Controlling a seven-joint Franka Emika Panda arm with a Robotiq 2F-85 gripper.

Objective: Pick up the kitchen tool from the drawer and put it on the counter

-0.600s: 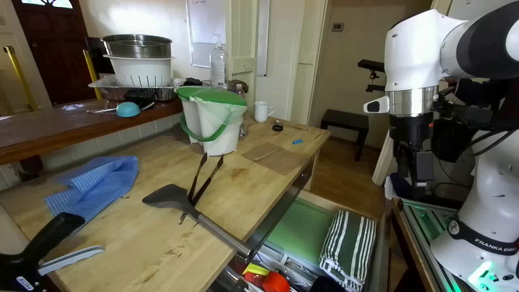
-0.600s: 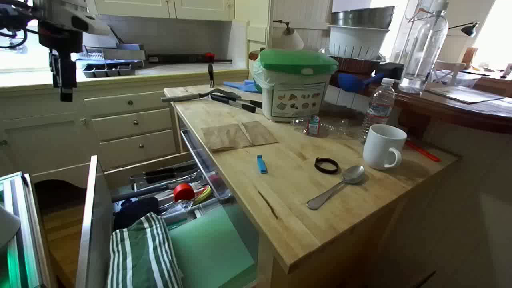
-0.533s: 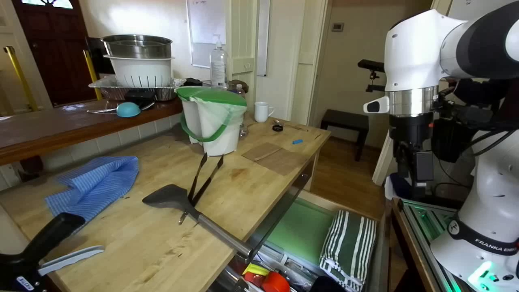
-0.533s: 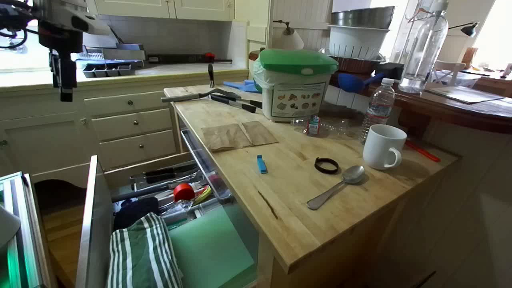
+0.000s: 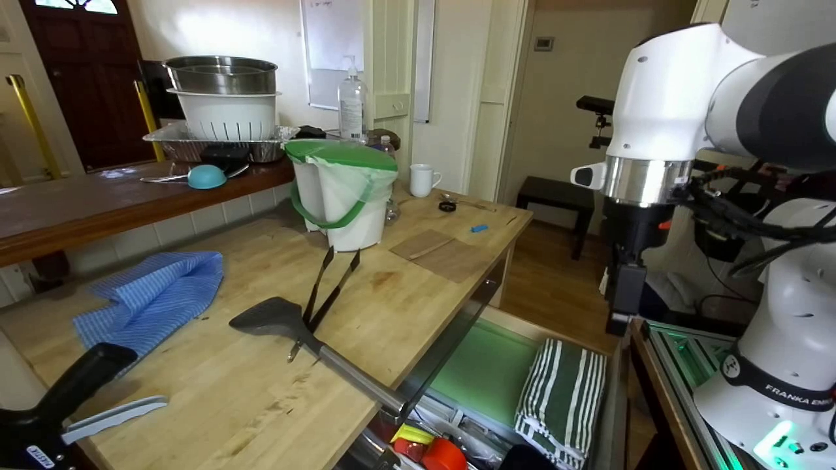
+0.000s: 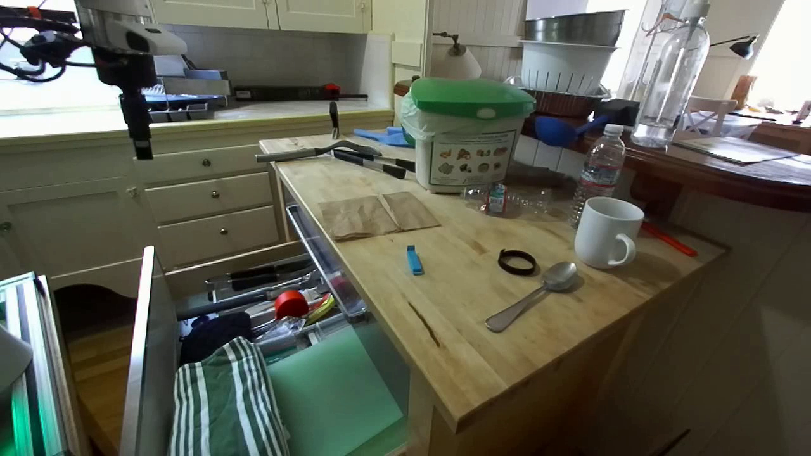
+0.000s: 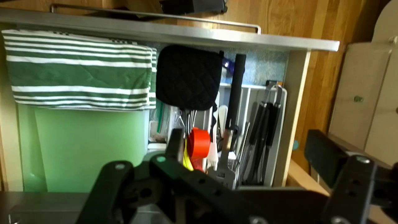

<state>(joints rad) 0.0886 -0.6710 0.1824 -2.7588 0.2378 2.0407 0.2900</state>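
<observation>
Across an exterior view, left to right, a crumpled blue cloth (image 5: 157, 287), a black spatula (image 5: 274, 316) laid over dark tongs (image 5: 337, 287), a white bucket (image 5: 356, 225) topped by a green lid (image 5: 343, 151) and a white mug (image 5: 421, 180) are spread on the wooden table (image 5: 248, 391), the spatula's handle extended past the edge. The drawer (image 6: 149, 354) is pulled open below the table in both exterior views. At far right, the gripper (image 5: 618, 325) is pointed downward at the end of the robot arm (image 5: 666, 98). In the wrist view, from the left, a folded green-and-white striped cloth (image 7: 80, 70) is seen with a green liner (image 7: 87, 137) exposed beside it, followed by a black quilted pot holder (image 7: 188, 77), a red object (image 7: 200, 143) and then the kitchen tool (image 7: 232, 115), placed inside the drawer with its black handle toward the front panel and its slotted head partly blocked by the gripper. Black-handled utensils (image 7: 273, 121) are lined up near the right-hand wall. The gripper's fingers (image 7: 174, 143) are spread wide apart, and nothing is held.
</observation>
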